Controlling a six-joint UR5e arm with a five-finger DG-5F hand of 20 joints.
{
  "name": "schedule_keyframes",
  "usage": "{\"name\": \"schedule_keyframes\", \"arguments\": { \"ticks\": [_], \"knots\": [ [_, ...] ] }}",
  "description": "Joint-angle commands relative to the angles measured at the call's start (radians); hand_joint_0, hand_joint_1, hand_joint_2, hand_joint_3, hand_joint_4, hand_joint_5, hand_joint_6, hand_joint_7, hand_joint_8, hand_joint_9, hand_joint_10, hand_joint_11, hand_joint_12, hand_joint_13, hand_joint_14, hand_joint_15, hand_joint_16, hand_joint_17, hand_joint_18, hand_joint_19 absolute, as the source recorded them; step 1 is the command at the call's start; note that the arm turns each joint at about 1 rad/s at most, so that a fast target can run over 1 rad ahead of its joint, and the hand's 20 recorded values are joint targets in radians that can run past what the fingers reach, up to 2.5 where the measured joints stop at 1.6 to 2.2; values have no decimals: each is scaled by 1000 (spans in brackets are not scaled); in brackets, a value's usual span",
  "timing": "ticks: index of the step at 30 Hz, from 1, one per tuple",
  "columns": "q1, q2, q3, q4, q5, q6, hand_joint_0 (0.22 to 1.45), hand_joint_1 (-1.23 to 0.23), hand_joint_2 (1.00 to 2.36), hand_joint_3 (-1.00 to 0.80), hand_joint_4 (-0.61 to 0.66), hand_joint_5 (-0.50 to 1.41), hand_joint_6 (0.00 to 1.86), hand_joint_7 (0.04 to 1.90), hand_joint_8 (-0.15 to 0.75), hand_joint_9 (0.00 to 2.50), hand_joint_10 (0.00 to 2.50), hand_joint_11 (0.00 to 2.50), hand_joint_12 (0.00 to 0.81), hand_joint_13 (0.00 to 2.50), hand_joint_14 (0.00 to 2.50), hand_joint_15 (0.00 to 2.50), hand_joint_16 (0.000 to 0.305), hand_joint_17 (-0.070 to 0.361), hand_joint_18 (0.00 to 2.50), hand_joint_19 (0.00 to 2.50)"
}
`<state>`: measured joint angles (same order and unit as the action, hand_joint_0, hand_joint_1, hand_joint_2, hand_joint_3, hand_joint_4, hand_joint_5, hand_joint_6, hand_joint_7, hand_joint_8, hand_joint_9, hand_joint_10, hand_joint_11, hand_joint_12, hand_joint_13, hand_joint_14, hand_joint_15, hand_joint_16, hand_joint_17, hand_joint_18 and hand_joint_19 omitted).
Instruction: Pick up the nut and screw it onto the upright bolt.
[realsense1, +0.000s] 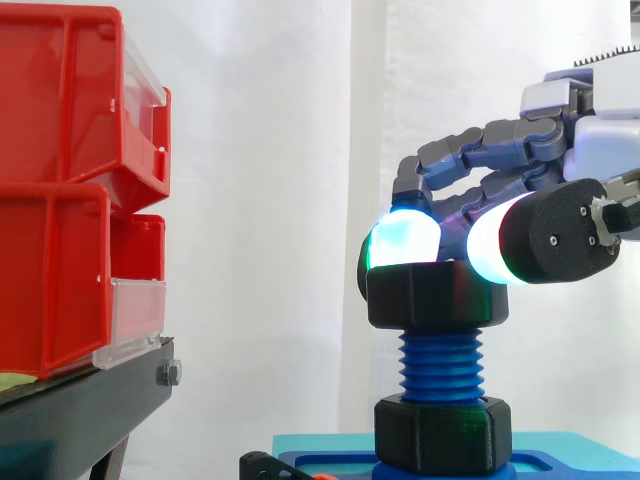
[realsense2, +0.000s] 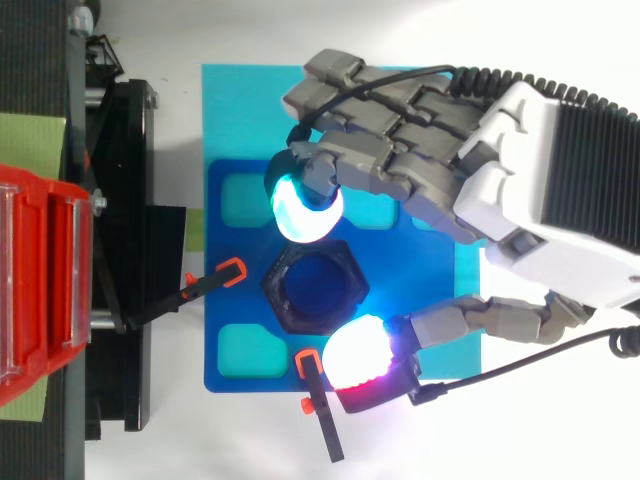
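You can see the black plastic hexagonal nut (realsense1: 436, 292) seated on top of the blue threaded upright bolt (realsense1: 441, 365). The hand (realsense2: 420, 170) pinches it from opposite sides of the bolt, probably so a wrist turn threads it down.

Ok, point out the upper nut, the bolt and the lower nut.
upper nut (realsense1: 437, 295), side view, its front face.
bolt (realsense1: 441, 365), side view, bare thread between the nuts.
lower nut (realsense1: 443, 435), side view, its front face.
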<state>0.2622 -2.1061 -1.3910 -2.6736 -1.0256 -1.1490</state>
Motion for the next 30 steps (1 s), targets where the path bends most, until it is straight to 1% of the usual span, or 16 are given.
{"name": "schedule_keyframes", "arguments": {
  "ticks": [1, 4, 7, 10, 13, 16, 27, 30],
  "knots": [
    [-6, 0, 0, 0, -10, -2, 508, -757, 1000, -500, 350, -172, 532, 1304, 335, 475, 4, 153, 407, 312, 0, 0, 58, 130, 521, 232],
    [-6, 0, 0, 0, -11, -2, 508, -755, 1000, -500, 349, -172, 532, 1298, 335, 475, 4, 149, 407, 312, 0, 0, 58, 131, 521, 229],
    [-12, -2, 0, -6, -11, -2, 508, -757, 1000, -500, 348, -172, 532, 1300, 334, 476, 4, 150, 407, 313, 0, 0, 58, 131, 521, 236],
    [-14, -15, -17, 4, -21, 0, 508, -755, 1000, -500, 351, -171, 531, 1303, 335, 476, 4, 154, 407, 312, 0, 0, 58, 130, 520, 236],
    [-15, -28, -36, 38, -28, 3, 508, -756, 1000, -500, 351, -171, 531, 1302, 335, 476, 5, 146, 407, 311, 0, 0, 58, 130, 519, 231],
    [-15, -28, -36, 75, -34, 5, 508, -753, 1000, -500, 349, -172, 531, 1306, 336, 476, 4, 153, 407, 312, 0, 0, 58, 130, 517, 231],
    [-18, -28, -36, 72, -41, 5, 510, -757, 1000, -500, 343, -172, 532, 1300, 333, 474, 4, 148, 406, 311, 0, 0, 57, 129, 503, 223],
    [-17, -29, -36, 72, -41, 5, 511, -758, 1000, -500, 346, -171, 531, 1302, 333, 474, 6, 145, 407, 310, 0, 0, 57, 129, 500, 225]
  ]
}}
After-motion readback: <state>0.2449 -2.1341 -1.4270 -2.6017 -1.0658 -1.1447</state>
